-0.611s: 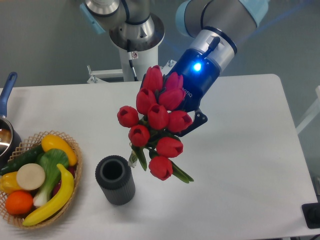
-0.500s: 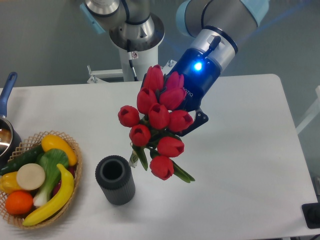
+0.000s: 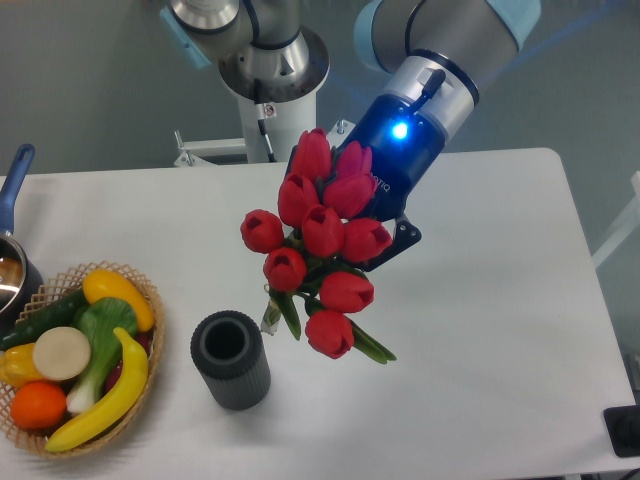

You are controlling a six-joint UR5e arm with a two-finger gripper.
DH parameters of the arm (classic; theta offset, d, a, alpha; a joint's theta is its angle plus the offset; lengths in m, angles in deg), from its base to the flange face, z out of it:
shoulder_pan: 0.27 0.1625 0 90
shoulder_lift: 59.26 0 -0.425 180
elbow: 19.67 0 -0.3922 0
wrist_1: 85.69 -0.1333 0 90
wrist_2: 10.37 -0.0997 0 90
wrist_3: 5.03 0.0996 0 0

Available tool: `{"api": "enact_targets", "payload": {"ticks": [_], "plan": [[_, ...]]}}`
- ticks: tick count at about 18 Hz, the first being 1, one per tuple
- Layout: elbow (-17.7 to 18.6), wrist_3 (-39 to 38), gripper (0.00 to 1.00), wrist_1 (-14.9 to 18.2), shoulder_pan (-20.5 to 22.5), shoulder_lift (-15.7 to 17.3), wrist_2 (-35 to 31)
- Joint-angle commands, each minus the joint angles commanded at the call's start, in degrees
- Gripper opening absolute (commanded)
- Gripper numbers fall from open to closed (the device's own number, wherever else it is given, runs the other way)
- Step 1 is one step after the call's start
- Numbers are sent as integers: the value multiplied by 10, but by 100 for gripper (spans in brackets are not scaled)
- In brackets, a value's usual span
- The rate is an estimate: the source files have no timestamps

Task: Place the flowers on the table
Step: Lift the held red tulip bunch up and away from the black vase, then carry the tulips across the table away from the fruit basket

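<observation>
White table [image 3: 500, 300]: flowers [image 3: 322, 250], held by gripper [image 3: 385, 240] mid-frame, shifted slightly right/down vs. earlier; still above the table.

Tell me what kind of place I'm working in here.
Likely a robotics lab: a plain white table against a grey wall, a second robot base behind it, and props such as a basket of toy-like produce and a vase.

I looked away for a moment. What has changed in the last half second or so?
The flowers have drifted a little to the right in the picture, carried along with the claw behind them; they hang above the table. The claw's fingers are hidden by the blooms. The dark cup, the fruit basket and the pot have not moved.
</observation>
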State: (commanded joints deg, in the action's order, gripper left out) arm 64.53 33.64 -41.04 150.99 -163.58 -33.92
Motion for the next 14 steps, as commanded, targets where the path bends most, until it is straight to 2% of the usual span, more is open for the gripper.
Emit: {"api": "enact_targets", "payload": {"ticks": [8,10,14], "plan": [[3,4,46,0,6,0,-6],[3,8,46,-2,19,-2,-8],[16,53,46,0,41,-2,-58]]}}
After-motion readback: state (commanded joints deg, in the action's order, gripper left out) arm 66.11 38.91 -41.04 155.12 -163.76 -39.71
